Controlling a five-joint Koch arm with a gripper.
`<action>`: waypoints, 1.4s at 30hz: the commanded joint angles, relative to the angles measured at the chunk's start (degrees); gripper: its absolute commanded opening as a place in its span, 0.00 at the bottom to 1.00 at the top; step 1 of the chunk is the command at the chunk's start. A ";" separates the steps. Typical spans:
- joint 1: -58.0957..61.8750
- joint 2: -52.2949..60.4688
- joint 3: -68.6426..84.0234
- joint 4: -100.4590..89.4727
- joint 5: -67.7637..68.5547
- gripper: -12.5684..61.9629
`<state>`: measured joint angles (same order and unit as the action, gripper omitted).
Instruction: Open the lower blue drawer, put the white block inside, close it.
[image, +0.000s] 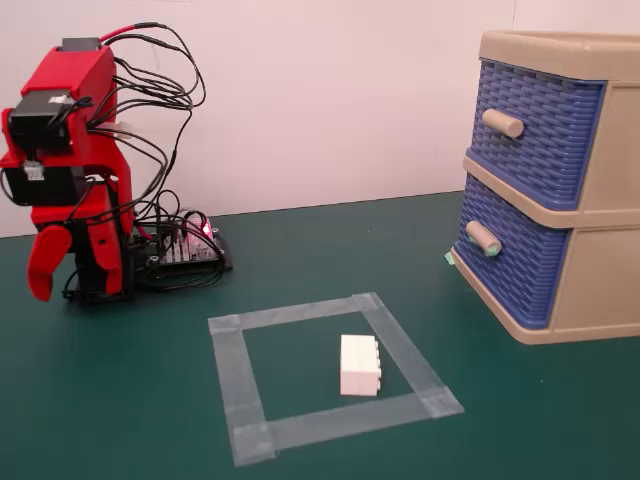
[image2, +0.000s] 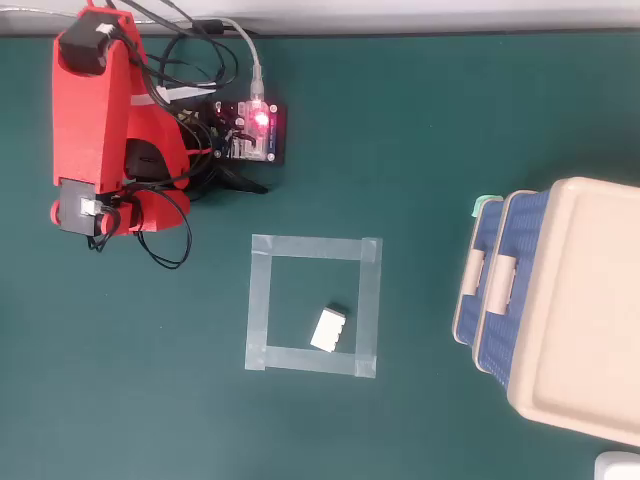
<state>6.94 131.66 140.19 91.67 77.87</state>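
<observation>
The white block (image: 359, 365) lies inside a square of grey tape (image: 236, 385) on the green table, near the square's front right corner; it also shows in the overhead view (image2: 329, 329). The lower blue drawer (image: 515, 268) of the beige cabinet (image: 600, 290) is shut, and its mint-tipped knob (image: 484, 238) sticks out. In the overhead view the drawer (image2: 484, 236) is at the right. My red gripper (image: 45, 282) hangs down at the folded arm, far left of the block and touching nothing. Both jaws show, with a gap between them. In the overhead view the gripper (image2: 108, 218) is mostly hidden under the arm.
The upper blue drawer (image: 540, 135) with a plain beige knob is shut. A controller board (image: 185, 248) with a lit red LED and loose black cables sits beside the arm's base (image2: 255, 130). A white wall stands behind the table.
</observation>
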 joint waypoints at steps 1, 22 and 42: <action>0.53 2.81 -6.33 0.70 -3.34 0.63; -59.77 -12.48 -17.14 -58.18 71.19 0.62; -84.64 -63.19 -6.94 -155.65 92.20 0.61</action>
<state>-76.99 68.82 133.59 -52.82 168.57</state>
